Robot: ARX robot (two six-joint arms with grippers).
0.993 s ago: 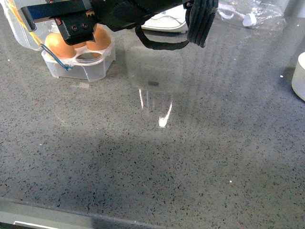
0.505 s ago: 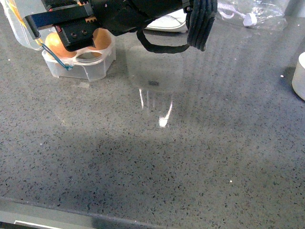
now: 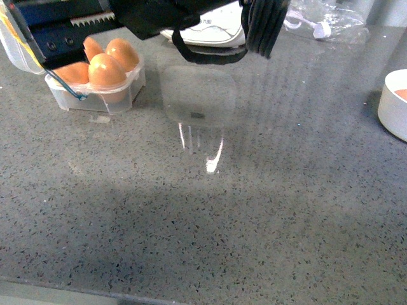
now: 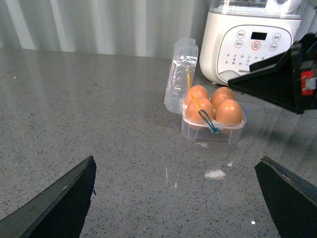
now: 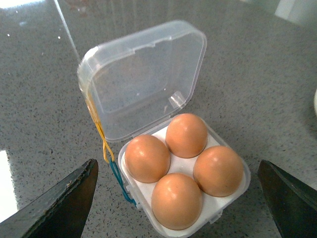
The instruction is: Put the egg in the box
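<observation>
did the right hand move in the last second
Yes. Against the box, the right hand has drawn away toward the left in the front view, uncovering the eggs it had been hanging over.

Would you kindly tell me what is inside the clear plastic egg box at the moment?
The box holds four orange-brown eggs, which fill it completely. Its lid stands open, so their tops show plainly. Their undersides, sunk into the base, are covered.

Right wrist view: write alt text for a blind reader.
A clear plastic egg box, lid hinged open, holds four brown eggs, one in each cup, on a grey speckled countertop. A yellow-and-blue cord hangs at its side; the open right gripper frames it, holding nothing.
</observation>
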